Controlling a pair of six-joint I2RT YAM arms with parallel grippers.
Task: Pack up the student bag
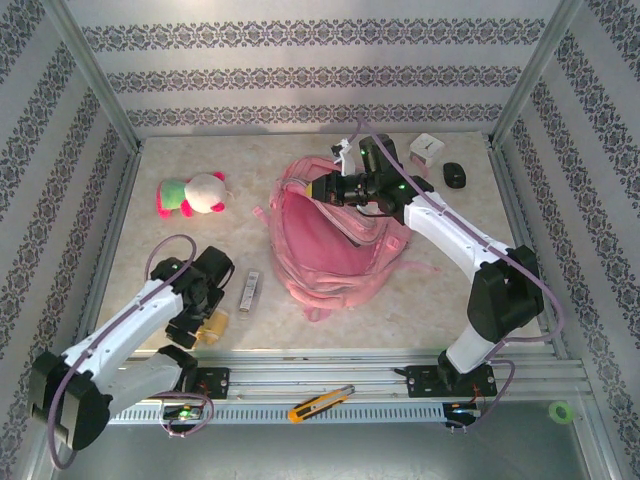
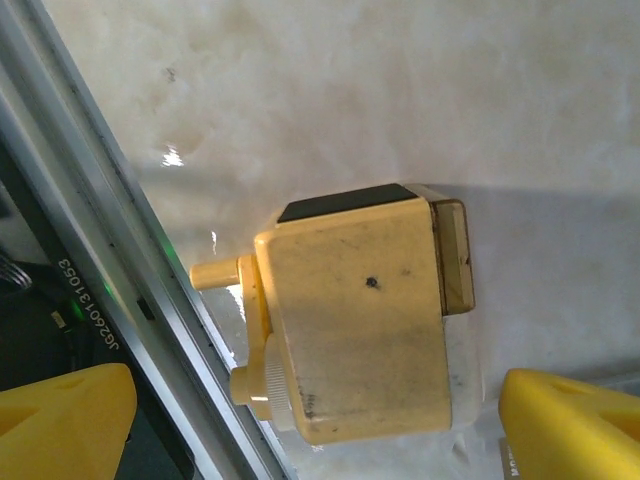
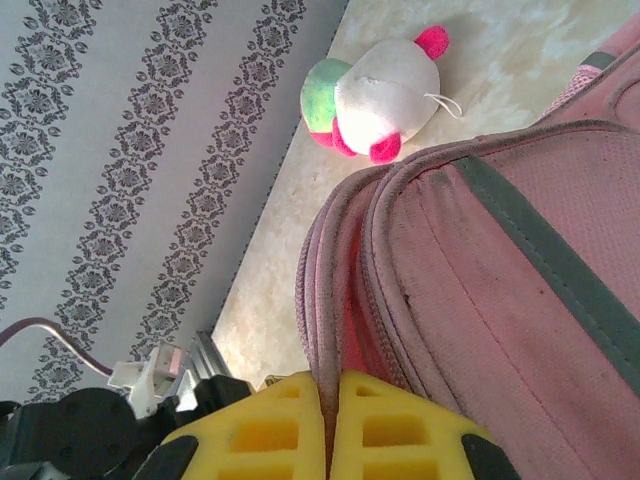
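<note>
The student bag (image 1: 335, 245), a large soft pink backpack, lies open in the middle of the table. My right gripper (image 1: 322, 188) is at its far rim, shut on the bag's zip edge (image 3: 335, 330) and pinching the fabric between its yellow fingers (image 3: 265, 435). Near the front left, my left gripper (image 1: 205, 325) hangs open over a cream-yellow pencil sharpener (image 2: 360, 310). The sharpener rests on the table between the two yellow fingertips (image 2: 570, 425), with a gap on each side.
A pink, white and green plush toy (image 1: 190, 193) lies at the back left. A small silvery item (image 1: 249, 291) sits left of the bag. A white box (image 1: 425, 150) and a black mouse (image 1: 455, 175) are at the back right. A yellow utility knife (image 1: 320, 402) rests on the front rail (image 2: 110, 260).
</note>
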